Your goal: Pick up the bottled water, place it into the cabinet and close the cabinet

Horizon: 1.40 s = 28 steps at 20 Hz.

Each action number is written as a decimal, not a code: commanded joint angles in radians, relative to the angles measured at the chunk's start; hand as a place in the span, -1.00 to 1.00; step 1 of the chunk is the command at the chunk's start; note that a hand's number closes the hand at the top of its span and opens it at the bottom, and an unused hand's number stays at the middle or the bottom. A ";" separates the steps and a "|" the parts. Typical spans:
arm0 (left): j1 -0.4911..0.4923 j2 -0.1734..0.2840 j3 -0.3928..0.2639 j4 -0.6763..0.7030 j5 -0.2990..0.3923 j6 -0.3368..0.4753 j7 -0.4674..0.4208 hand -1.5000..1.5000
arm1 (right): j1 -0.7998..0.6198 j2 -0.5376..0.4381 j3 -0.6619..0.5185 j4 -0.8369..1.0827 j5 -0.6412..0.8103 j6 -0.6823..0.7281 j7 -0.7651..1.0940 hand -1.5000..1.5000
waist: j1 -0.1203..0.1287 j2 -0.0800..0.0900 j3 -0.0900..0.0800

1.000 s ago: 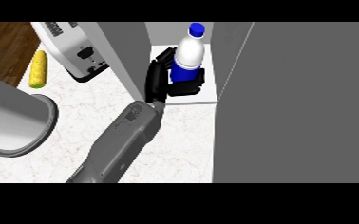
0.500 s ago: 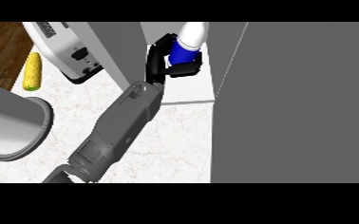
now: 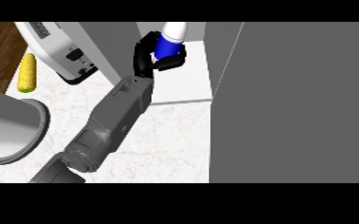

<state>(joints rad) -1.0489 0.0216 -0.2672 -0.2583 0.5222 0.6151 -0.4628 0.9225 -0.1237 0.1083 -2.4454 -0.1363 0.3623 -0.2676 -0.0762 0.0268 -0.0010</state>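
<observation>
The bottled water (image 3: 170, 42), white with a blue label, is tilted over the cabinet's white shelf (image 3: 186, 83), and its top runs out of the picture. My left hand (image 3: 144, 57) is shut on it, fingers on its left side and thumb under the label. The forearm (image 3: 116, 118) reaches in from the lower left. The cabinet's grey door (image 3: 294, 104) stands open on the right and fills that side. My right hand shows in no view.
A white toaster (image 3: 60, 52) stands at the back left beside the cabinet's grey side wall (image 3: 108, 42). A yellow corn cob (image 3: 26, 72) lies left of it. A grey pot (image 3: 17, 133) sits at the left edge on the marble counter (image 3: 168, 142).
My left hand has carried the bottle up and farther into the cabinet. The blue cap that showed earlier is now cut off at the top.
</observation>
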 commanded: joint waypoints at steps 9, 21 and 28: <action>-0.113 0.057 0.002 0.159 -0.063 0.079 -0.068 -1.00 | 0.024 -0.002 0.001 -0.007 -0.067 0.042 -0.010 -1.00 | -0.029 0.011 0.000; -0.163 0.012 0.067 0.097 -0.017 -0.058 -0.154 -1.00 | 0.003 -0.023 -0.022 -0.001 -0.083 0.077 -0.015 -1.00 | -0.017 0.008 -0.001; -0.145 0.001 0.103 0.064 0.003 -0.231 -0.239 -1.00 | 0.054 -0.020 -0.012 -0.053 -0.111 0.077 0.027 -1.00 | 0.013 -0.006 0.000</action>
<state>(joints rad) -1.1946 0.0350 -0.1813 -0.1805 0.5174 0.4541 -0.6655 0.9476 -0.1349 0.1106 -2.4270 -0.1627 0.4402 -0.2889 -0.0768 0.0263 -0.0018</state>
